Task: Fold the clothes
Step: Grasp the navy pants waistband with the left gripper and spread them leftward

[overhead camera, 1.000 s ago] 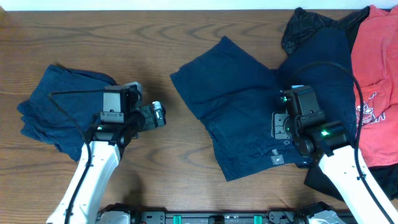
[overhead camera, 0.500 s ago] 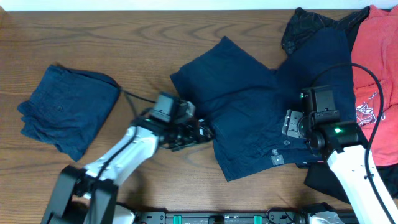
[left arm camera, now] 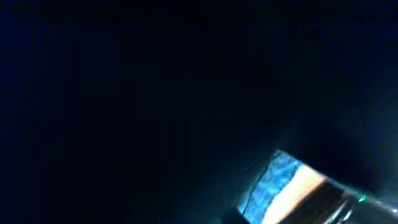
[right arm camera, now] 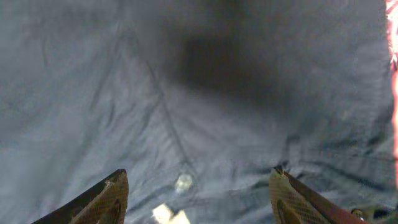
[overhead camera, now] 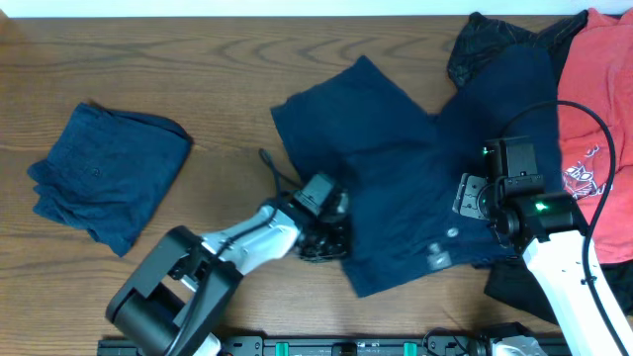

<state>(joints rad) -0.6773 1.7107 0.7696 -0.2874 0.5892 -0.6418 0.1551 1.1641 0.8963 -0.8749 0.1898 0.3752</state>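
Overhead view: the navy shorts (overhead camera: 396,168) lie spread flat at the centre of the table (overhead camera: 198,59), one leg pointing to 11 o'clock and the waist end toward 5 o'clock. A folded navy garment (overhead camera: 104,178) sits well apart at 9 o'clock. The coral-red T-shirt (overhead camera: 593,129) lies at 3 o'clock, touching the shorts' right edge, and a black patterned garment (overhead camera: 485,44) is bunched at 1 o'clock. The left hand (overhead camera: 324,235) is at the shorts' 8 o'clock edge, low against the fabric. Its wrist view is filled almost wholly by dark navy cloth, so whether it is spread or gripping cannot be determined. The right hand (right arm camera: 196,199) hangs above the shorts' 4 o'clock portion, jaws spread wide and gripping nothing – both fingertips (right arm camera: 106,194) stand clear over the cloth, with a small pale button (right arm camera: 183,182) between them.
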